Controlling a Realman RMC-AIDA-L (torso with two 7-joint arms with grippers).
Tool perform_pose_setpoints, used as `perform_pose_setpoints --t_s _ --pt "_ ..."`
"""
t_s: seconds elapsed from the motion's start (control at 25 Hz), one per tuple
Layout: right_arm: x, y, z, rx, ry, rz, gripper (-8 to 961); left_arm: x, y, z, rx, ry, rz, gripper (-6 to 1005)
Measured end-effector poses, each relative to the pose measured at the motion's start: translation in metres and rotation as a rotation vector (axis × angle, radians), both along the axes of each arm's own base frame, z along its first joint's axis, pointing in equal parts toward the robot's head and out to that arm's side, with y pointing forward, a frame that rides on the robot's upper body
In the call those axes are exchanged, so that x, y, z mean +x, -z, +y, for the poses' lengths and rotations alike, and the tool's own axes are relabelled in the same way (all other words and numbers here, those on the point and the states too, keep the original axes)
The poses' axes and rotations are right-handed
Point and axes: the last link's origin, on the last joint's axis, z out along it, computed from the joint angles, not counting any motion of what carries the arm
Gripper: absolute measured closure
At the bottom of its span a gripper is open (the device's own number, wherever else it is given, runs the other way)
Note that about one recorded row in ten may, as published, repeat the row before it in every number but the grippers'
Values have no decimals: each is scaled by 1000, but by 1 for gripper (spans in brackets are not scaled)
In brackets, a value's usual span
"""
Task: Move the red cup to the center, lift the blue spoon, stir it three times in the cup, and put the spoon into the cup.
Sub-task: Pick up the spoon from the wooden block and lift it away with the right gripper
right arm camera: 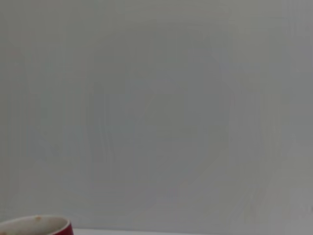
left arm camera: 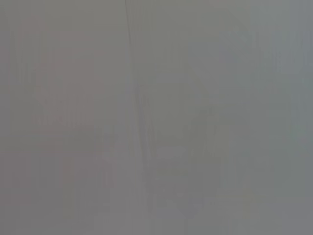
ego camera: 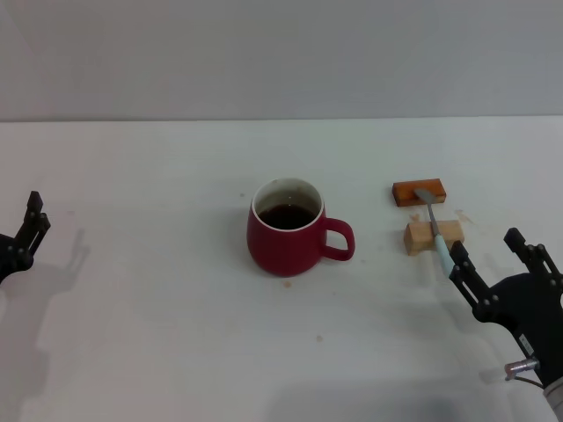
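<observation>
Head view: slim pale-blue-handled metal spoon lies toward eleven o'clock of the spread right gripper, handle end nearest; left gripper far, jaws unclear.

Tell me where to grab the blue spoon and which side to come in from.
Grip the blue spoon on its pale blue handle, on the stretch overhanging the wooden block toward the robot. The bowl end rests on the orange block, so the spoon is propped off the table, probably leaving room under the handle. Come in from the near right, where the open right gripper sits close to the handle tip.
</observation>
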Motion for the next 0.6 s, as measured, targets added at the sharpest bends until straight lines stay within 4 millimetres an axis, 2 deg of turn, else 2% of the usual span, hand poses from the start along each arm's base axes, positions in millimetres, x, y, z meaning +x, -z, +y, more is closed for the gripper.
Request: perform_pose_setpoints --t_s 0.6 --pt "5 7 6 -46 62 0 257 2 1 0 -7 10 3 141"
